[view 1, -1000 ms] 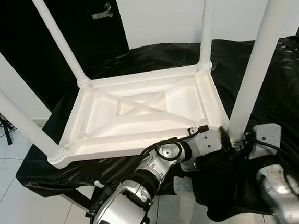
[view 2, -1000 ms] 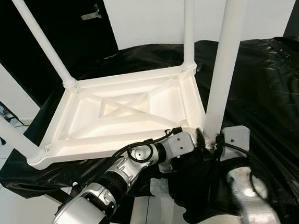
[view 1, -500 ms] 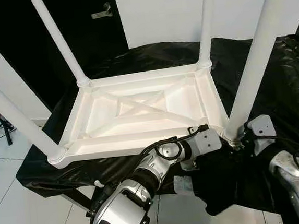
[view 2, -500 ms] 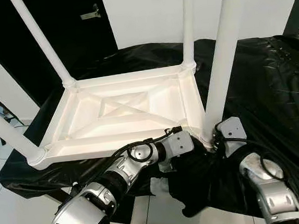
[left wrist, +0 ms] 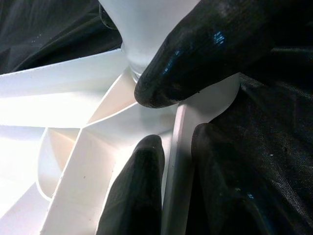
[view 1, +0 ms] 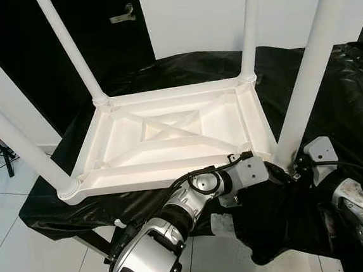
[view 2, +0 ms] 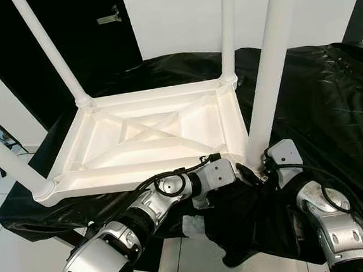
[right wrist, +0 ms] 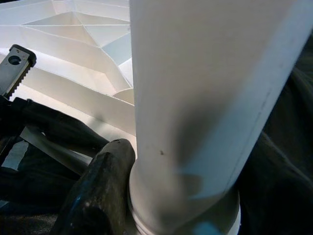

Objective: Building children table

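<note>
White moulded plastic made up the upturned child's table top [view 1: 175, 136], which lay ribbed underside up on a black plastic sheet [view 1: 350, 96] spread over a low surface, with four round white legs standing out of its corners. The near-right leg [view 1: 306, 74], at about four o'clock on the frame, was the one in hand. The right gripper [right wrist: 98, 196] sat at that leg's collar with one black finger pressed against the base; whether its fingers were clasped around the leg or merely resting could not be told. The left gripper [left wrist: 161, 147] had its black fingers [left wrist: 134, 196] straddling the rim of the same corner, apparently pinching it to steady the frame.

To finish the seating well, the leg would likely need to stay square to its socket while being turned or pushed home, with the left gripper bracing the corner so the frame would not slide on the slick sheet. Uneven pressure might cock the leg.

No brand, label or readable writing showed on any part.
</note>
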Tool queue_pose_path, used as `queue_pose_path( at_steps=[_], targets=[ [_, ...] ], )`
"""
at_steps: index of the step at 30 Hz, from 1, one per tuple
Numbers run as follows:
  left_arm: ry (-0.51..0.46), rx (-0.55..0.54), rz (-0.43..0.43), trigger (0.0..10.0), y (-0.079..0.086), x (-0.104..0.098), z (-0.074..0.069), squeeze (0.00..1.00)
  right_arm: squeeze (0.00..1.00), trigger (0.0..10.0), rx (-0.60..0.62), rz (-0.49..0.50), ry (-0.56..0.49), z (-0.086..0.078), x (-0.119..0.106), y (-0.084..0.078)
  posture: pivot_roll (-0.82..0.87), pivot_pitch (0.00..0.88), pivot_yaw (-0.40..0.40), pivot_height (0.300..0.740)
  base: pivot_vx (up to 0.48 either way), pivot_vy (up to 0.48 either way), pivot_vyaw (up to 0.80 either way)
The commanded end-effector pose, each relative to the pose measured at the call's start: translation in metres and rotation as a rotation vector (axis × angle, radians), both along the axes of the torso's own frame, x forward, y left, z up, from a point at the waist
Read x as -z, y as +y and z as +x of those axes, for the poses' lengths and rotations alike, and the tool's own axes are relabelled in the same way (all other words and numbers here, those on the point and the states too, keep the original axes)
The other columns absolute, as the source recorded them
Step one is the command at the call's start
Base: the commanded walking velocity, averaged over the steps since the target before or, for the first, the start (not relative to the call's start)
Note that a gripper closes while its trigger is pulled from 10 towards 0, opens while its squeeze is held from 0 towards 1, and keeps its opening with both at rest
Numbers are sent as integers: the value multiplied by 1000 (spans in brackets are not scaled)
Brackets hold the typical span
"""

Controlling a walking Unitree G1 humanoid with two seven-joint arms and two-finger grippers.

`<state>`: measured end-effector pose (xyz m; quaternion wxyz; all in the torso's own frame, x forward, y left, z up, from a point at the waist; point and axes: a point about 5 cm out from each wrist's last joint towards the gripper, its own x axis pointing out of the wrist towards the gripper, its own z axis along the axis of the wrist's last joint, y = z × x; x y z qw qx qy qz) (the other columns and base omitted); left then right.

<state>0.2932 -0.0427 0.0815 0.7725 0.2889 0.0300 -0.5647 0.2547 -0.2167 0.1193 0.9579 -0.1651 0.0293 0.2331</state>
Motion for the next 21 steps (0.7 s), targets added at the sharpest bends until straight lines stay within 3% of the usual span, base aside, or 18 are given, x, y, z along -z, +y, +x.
queue_pose_path(
  at_steps=[1,3,4,6,8,14,21],
  targets=[
    [150,-97,148,10000,16,53,-23,0,0,0,136,75,-43,-6,3,7,27,0,83,740,0,0,0],
    [148,-90,146,10000,14,52,-24,0,0,0,397,181,-110,-22,8,19,21,0,84,740,0,0,0],
    [148,-90,146,10000,14,52,-24,0,0,0,397,181,-110,-22,8,19,21,0,84,740,0,0,0],
    [147,-87,145,10000,13,52,-24,0,0,0,538,232,-122,-28,12,23,24,0,82,740,0,0,0],
    [147,-87,145,10000,13,52,-24,0,0,0,593,246,-138,-29,12,22,24,0,83,740,0,0,0],
    [149,-86,145,10000,13,53,-25,0,0,0,643,245,-181,-27,7,16,29,0,79,740,0,0,0],
    [152,-96,145,10000,14,53,-25,0,0,0,631,243,-173,-25,7,20,35,0,73,740,0,0,0]
  ],
)
